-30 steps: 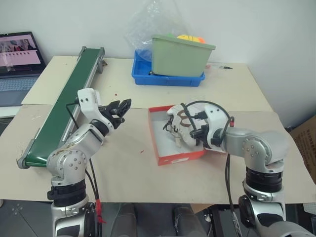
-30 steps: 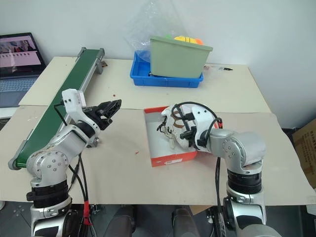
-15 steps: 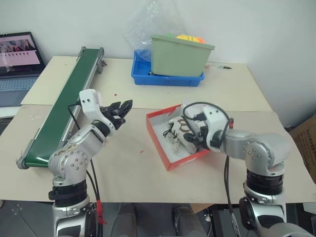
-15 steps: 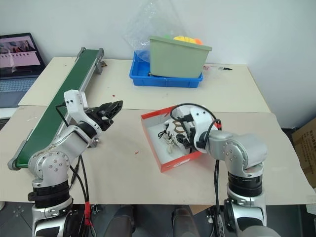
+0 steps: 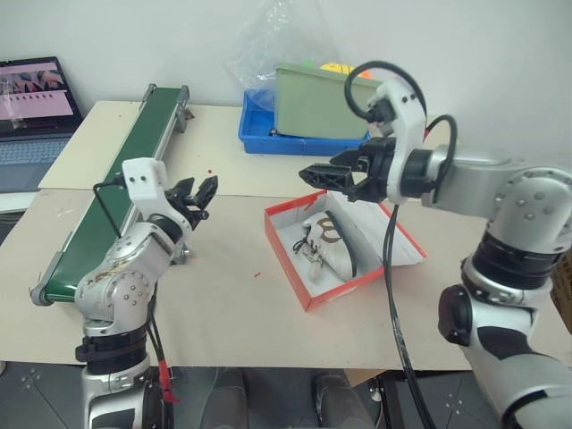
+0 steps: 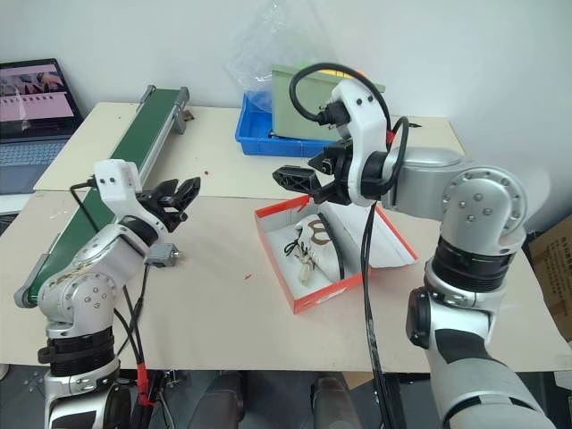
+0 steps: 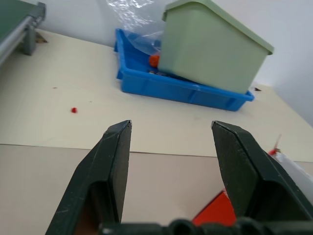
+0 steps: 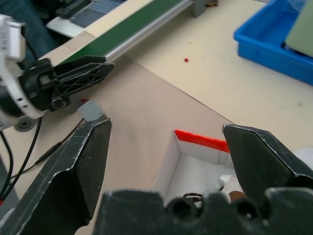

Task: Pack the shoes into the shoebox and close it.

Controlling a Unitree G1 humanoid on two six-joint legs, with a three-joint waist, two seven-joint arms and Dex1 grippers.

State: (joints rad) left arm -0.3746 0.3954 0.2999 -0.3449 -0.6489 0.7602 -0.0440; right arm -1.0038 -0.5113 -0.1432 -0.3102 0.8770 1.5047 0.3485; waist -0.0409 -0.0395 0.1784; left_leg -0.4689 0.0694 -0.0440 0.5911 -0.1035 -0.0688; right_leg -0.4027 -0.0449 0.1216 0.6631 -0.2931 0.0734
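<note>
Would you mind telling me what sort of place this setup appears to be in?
Probably a robotics lab or test bench: a small green conveyor belt lies on plain tables, a laptop sits alongside, and a blue tray holds a green bin.

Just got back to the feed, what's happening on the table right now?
The shoes lie inside the open shoebox, whose lid is not yet closed. The right gripper hangs open and empty above the box. The left gripper hovers open over the table, off to the box's left, holding nothing.
</note>
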